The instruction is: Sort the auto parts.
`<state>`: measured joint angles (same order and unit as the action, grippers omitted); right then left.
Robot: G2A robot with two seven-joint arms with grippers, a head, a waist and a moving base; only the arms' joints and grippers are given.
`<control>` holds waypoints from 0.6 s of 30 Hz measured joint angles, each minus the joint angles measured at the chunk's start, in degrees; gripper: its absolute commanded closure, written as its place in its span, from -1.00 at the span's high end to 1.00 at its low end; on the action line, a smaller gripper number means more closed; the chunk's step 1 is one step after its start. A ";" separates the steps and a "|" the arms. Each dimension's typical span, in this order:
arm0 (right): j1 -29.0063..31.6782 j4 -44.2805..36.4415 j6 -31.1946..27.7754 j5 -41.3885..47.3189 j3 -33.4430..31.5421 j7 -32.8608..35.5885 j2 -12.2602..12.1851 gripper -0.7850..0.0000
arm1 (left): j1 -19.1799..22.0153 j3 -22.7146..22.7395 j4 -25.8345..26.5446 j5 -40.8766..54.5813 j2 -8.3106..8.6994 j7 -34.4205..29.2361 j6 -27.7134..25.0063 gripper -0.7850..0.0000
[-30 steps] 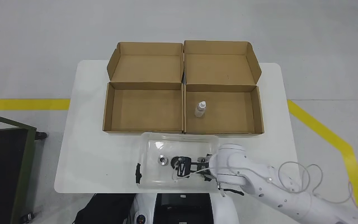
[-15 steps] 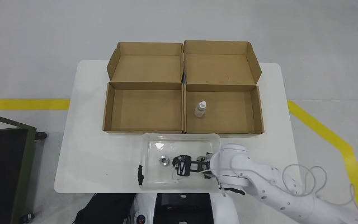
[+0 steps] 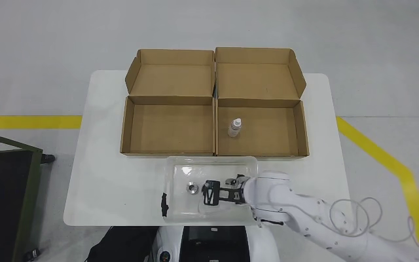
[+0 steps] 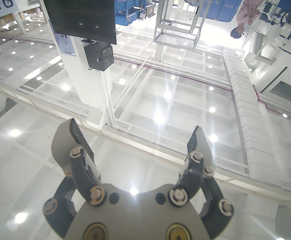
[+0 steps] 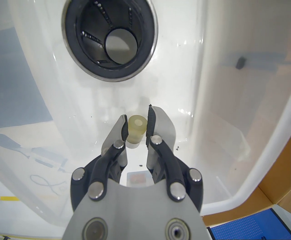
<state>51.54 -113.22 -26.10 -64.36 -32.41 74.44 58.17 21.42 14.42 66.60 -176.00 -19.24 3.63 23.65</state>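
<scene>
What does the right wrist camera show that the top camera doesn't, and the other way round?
The right wrist view adds a small pale cylinder pinched in the right gripper. The top view adds the left cardboard box, the right cardboard box holding a white bottle, and the table. Both share that gripper, the clear bin and the round metal part.

The table [image 3: 98, 164] was white. The left box [image 3: 169, 128] and the right box [image 3: 265, 134] were plain brown cardboard, and the bottle [image 3: 234, 127] in the right one was white. The near tub [image 3: 196, 158] was clear. The ring [image 5: 91, 20] was silver outside, black inside. The plastic tube [image 5: 136, 127] was pale yellow. The right gripper [image 5: 136, 122] was grey with black ribbed pads [image 5: 124, 131]. A yellow stripe [image 3: 39, 122] crossed the grey floor [image 3: 65, 39].
</scene>
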 measured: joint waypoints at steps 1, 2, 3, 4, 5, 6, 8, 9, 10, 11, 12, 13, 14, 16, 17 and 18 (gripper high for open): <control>0.11 0.12 -0.13 -0.05 0.03 -0.03 0.03 -1.00 | 0.00 0.00 0.00 0.00 0.00 0.00 0.00 1.00; 0.22 0.24 -0.20 -0.05 0.03 -0.05 0.06 -0.96 | 0.00 0.00 0.00 0.00 0.00 0.00 0.00 1.00; 0.37 0.46 -0.23 0.03 0.01 -0.09 0.10 -0.84 | 0.00 0.00 0.00 0.00 0.00 0.00 0.00 1.00; 0.49 0.63 -0.22 0.11 -0.05 -0.14 0.13 -0.79 | 0.00 0.00 0.00 0.00 0.00 0.00 0.00 1.00; 0.61 0.80 -0.18 0.17 -0.12 -0.19 0.14 -0.76 | 0.00 0.00 0.00 0.00 0.00 0.00 0.00 1.00; 0.76 0.97 -0.14 0.22 -0.25 -0.26 0.16 -0.73 | 0.00 0.00 0.00 0.00 0.00 0.00 0.00 1.00; 0.96 1.11 -0.13 0.22 -0.44 -0.35 0.18 -0.66 | 0.00 0.00 0.00 0.00 0.00 0.00 0.00 1.00; 1.10 1.13 -0.13 0.18 -0.55 -0.34 0.19 -0.62 | 0.00 0.00 0.00 0.00 0.00 0.00 0.00 1.00; 1.19 1.13 -0.14 0.15 -0.64 -0.32 0.19 -0.55 | 0.00 0.00 0.00 0.00 0.00 0.00 0.00 1.00; 1.28 1.14 -0.14 0.13 -0.74 -0.28 0.20 -0.51 | 0.00 0.00 0.00 0.00 0.00 0.00 0.00 1.00; 1.40 1.15 -0.15 0.13 -0.86 -0.21 0.21 -0.50 | 0.00 0.00 0.00 0.00 0.00 0.00 0.00 1.00; 1.49 1.17 -0.16 0.17 -0.94 -0.12 0.21 -0.46 | 0.00 0.00 0.00 0.00 0.00 0.00 0.00 1.00; 1.58 1.19 -0.20 0.25 -1.01 -0.01 0.22 -0.44 | 0.00 0.00 0.00 0.00 0.00 0.00 0.00 1.00; 1.75 1.21 -0.33 0.47 -1.15 0.31 0.25 -0.43 | 0.00 0.00 0.00 0.00 0.00 0.00 0.00 1.00; 1.85 1.18 -0.34 0.54 -1.23 0.49 0.26 -0.42 | 0.00 0.00 0.00 0.00 0.00 0.00 0.00 1.00; 1.94 1.13 -0.31 0.54 -1.31 0.65 0.27 -0.42 | 0.00 0.00 0.00 0.00 0.00 0.00 0.00 1.00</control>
<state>53.47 -112.09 -26.41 -63.82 -33.72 75.09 58.44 21.42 14.42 66.60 -176.00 -19.24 3.63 23.65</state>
